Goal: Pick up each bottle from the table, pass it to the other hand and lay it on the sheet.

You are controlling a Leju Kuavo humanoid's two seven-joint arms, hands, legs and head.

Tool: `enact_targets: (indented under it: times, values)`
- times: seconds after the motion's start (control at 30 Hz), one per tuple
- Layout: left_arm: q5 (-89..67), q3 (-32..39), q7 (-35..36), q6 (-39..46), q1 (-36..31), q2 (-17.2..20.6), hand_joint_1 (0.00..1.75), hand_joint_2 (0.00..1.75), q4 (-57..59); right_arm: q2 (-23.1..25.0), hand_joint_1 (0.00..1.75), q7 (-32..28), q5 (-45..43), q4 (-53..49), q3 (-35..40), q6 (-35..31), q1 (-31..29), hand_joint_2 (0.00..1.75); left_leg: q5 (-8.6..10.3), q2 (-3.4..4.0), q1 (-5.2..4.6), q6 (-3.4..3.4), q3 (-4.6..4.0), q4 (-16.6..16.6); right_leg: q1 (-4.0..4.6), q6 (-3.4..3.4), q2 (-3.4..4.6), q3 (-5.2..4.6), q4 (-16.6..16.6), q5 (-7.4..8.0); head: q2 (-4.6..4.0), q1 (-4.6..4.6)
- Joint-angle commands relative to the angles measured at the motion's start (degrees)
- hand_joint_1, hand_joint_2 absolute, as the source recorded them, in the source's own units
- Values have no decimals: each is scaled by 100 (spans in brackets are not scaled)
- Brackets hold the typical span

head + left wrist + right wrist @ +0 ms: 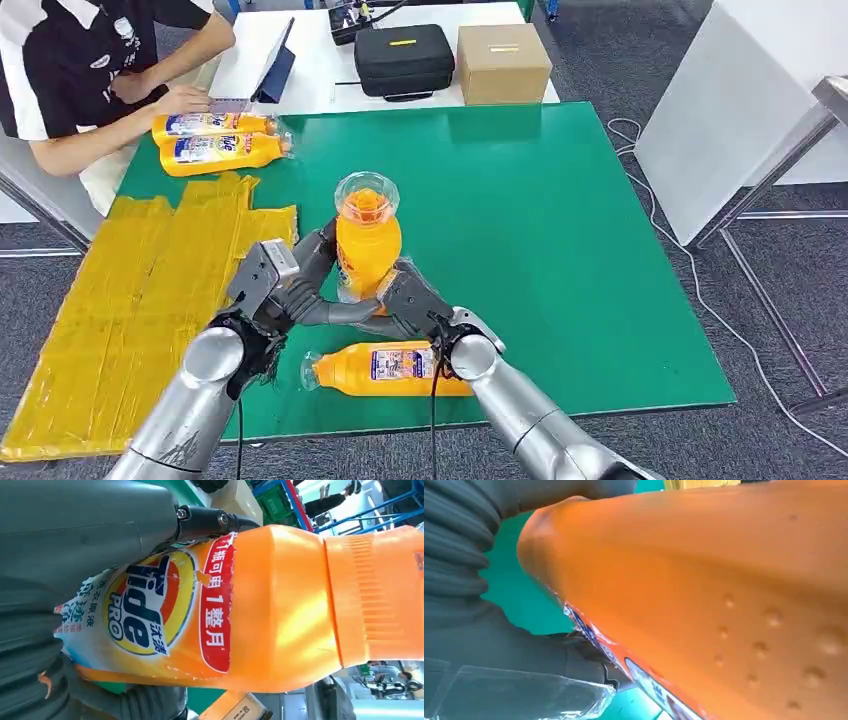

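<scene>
An orange detergent bottle (367, 240) with a clear cap stands upright above the green table (560, 230), held between both hands. My left hand (290, 290) wraps its side from the left, and my right hand (412, 300) grips its lower part from the right. The left wrist view has its Tide label (150, 610) close against my left hand (75, 530). Its dimpled side shows in the right wrist view. A second orange bottle (385, 368) lies on its side near the front edge. The yellow sheet (140, 300) covers the left side.
Two more orange bottles (215, 125) (225, 152) lie at the far left corner beyond the sheet, beside a seated person's hand (180, 100). A laptop (262, 60), a black case (404, 58) and a cardboard box (503, 62) sit on the white table behind.
</scene>
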Motion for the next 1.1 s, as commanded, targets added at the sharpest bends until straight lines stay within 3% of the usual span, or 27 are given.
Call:
enact_targets:
  times: [0.03,0.83,1.1]
  values:
    - [-114,-290,72,129,-379,-195,0,175,742,1,175,10,191,-10,431,-71,-115,175,-6,-10,5,-10,12,1,5,1,-16,20,-7,-6,0,0]
    - [-131,-232,77,186,-438,-211,0,175,879,10,175,31,319,-56,487,-109,-130,175,-6,-6,5,-10,10,2,4,0,-12,17,-5,-6,0,0]
    - [-546,-205,118,699,-555,-270,0,175,1167,7,175,120,457,-177,505,-252,-116,175,-6,-7,5,-11,10,2,4,0,-12,17,-4,-6,0,2]
